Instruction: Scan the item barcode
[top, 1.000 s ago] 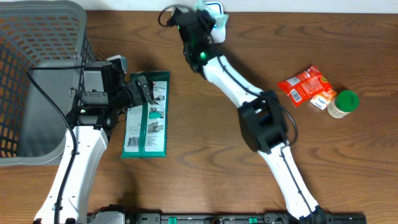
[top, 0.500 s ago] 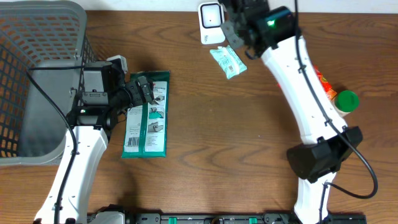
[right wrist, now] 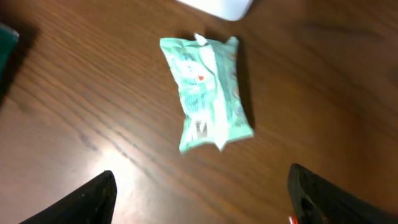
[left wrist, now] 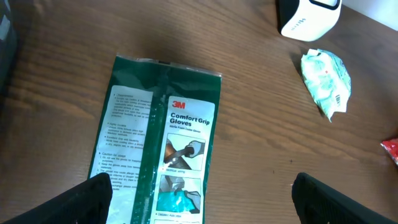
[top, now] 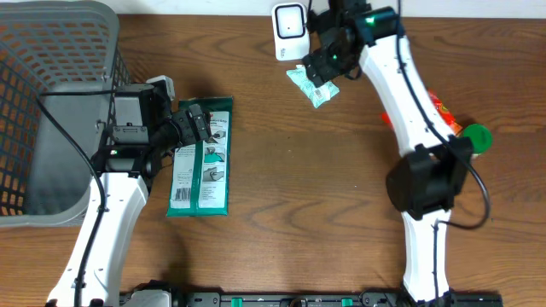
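The pale green packet [right wrist: 208,93] lies loose on the table [top: 281,188], just beside the white scanner [top: 288,23]. Its barcode may face away from the scanner, so a read could fail. The right gripper [right wrist: 202,196] hovers above it, jaws spread wide and holding nothing.

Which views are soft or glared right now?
Right wrist: blurred, print on the mint packet unreadable, with a bright sheen on the table to its lower left. Left wrist: sharp, title on the glove pack legible. Overhead: crisp, even light, only soft shadows.
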Robot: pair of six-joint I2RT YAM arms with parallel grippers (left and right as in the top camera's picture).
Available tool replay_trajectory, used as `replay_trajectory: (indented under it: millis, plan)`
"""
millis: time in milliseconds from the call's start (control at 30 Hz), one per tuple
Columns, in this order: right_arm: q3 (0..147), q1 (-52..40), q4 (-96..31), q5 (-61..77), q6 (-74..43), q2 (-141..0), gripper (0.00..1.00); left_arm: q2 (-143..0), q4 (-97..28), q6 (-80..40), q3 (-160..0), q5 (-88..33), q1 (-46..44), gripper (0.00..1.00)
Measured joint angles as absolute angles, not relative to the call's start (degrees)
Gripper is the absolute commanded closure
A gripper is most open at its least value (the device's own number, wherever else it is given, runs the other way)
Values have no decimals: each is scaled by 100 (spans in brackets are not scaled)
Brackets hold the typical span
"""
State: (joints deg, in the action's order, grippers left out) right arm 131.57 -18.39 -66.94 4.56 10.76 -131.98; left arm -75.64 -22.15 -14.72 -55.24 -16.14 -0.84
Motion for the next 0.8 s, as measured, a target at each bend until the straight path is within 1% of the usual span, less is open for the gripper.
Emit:
replay_trajectory:
  millis: [167, 233, 267, 300, 333, 367, 400, 500, 600, 800]
  plan:
    - [13155, -1837, -6101, 587, 1415, -14025, 20, -7564, -2217, -1472, -5524, -1616, -84, 7]
    - [13150, -1826, -5870, 617, 1479, -14324, 22, -7564, -2215, -1472, -5524, -1614, -84, 7]
    - [13146, -1813, -5778, 628, 1505, -14438, 27, -7564, -2215, -1472, -5524, -1614, -84, 7]
    - [13144, -1789, -5712, 646, 1531, -14510, 37, -7564, -2213, -1472, -5524, -1614, -84, 7]
    - [13141, -1772, -5704, 652, 1549, -14543, 64, -7564, -2215, -1472, -5524, -1614, -84, 7]
    - [13141, -1741, -5701, 661, 1544, -14551, 85, -7564, -2215, -1472, -5524, -1614, -84, 7]
    - [13141, -1719, -5717, 666, 1586, -14551, 93, -7564, -2215, -1472, -5524, -1614, -84, 7]
    - [13144, -1675, -5865, 744, 1586, -14551, 99, -7564, -2215, -1472, -5524, -1614, -84, 7]
    - [13152, -1671, -6156, 773, 1594, -14525, 99, -7564, -2215, -1472, -5524, -1614, -84, 7]
    - [13148, -1575, -7133, 738, 1599, -14352, 99, -7564, -2213, -1472, -5524, -1614, -84, 7]
